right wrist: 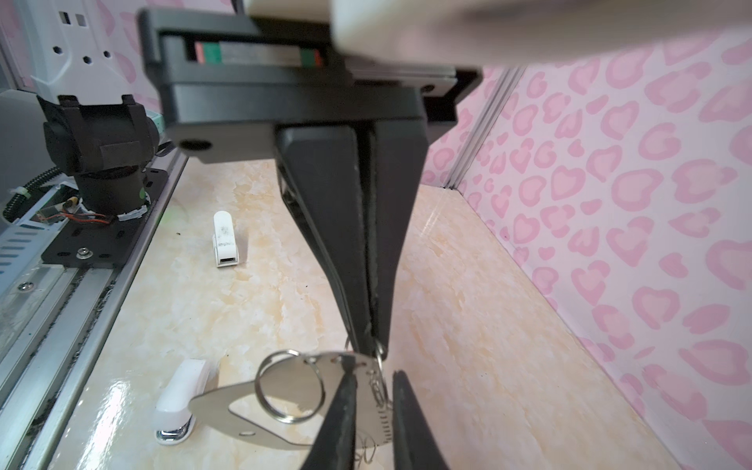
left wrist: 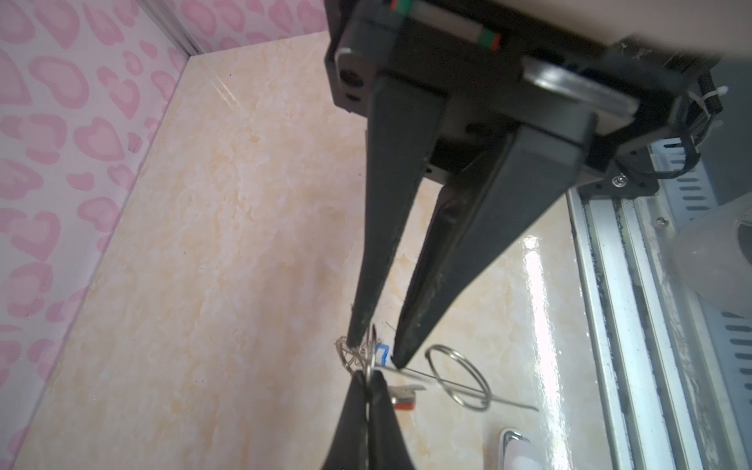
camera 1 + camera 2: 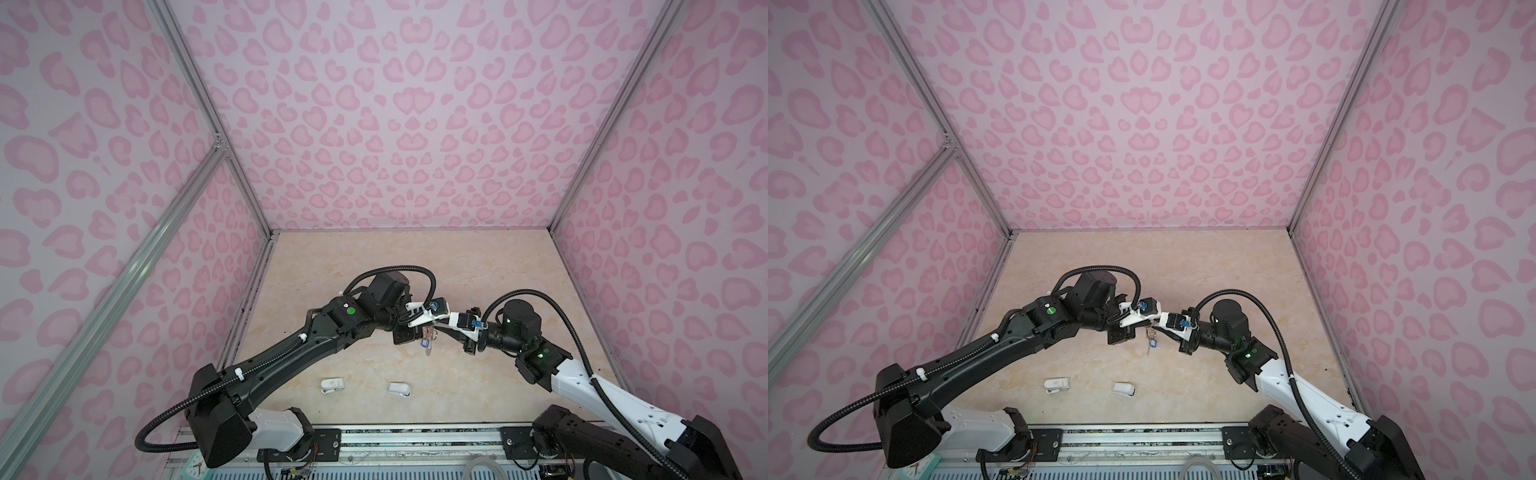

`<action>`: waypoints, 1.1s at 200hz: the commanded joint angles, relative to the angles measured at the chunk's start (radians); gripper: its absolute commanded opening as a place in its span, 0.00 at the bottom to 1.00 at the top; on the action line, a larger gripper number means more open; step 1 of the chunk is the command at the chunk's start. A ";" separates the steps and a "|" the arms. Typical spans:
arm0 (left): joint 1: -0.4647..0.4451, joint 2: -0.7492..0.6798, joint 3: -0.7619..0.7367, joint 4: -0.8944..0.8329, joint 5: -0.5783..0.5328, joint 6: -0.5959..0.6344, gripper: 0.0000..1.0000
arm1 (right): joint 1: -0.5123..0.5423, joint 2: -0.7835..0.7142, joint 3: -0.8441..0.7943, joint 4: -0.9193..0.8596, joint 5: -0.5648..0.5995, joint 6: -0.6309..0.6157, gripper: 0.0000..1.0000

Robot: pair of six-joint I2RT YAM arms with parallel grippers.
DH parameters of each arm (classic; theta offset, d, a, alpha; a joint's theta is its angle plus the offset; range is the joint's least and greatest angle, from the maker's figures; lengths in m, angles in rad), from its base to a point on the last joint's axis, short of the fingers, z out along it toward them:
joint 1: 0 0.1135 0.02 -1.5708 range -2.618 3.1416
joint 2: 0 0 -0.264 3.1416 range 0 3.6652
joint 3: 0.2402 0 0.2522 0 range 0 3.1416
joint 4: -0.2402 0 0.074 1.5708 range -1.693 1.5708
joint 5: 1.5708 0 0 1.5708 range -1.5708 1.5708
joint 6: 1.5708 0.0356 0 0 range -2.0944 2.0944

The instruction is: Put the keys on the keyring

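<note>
Keyring (image 1: 215,403): held aloft between the arms, clamped in the closed left gripper (image 2: 376,355), keys (image 3: 427,337) dangling beneath. One small wire ring (image 1: 379,354) is pinched by the near-closed right gripper (image 1: 372,348). Final threading is judged in hand; a gentle release is called for.

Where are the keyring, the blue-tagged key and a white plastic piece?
keyring (image 1: 209,405): right wrist view, flat plate's tip.
blue-tagged key (image 3: 424,343): a top view, blue tag.
white plastic piece (image 3: 333,384): a top view, its body.

Beige marbled bench (image 3: 478,266). 2 small white plastic pieces near its front edge: left piece (image 3: 333,385), right piece (image 3: 399,389), apart. Pink heart-print walls (image 3: 395,104).
</note>
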 commanded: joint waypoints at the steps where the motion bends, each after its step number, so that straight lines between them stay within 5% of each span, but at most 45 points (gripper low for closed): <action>1: 0.000 -0.001 0.007 0.043 0.028 0.012 0.03 | -0.006 -0.026 -0.019 0.029 0.018 0.027 0.19; 220: -0.023 0.024 0.041 -0.005 -0.015 0.087 0.04 | -0.052 -0.004 -0.008 0.030 -0.094 0.070 0.13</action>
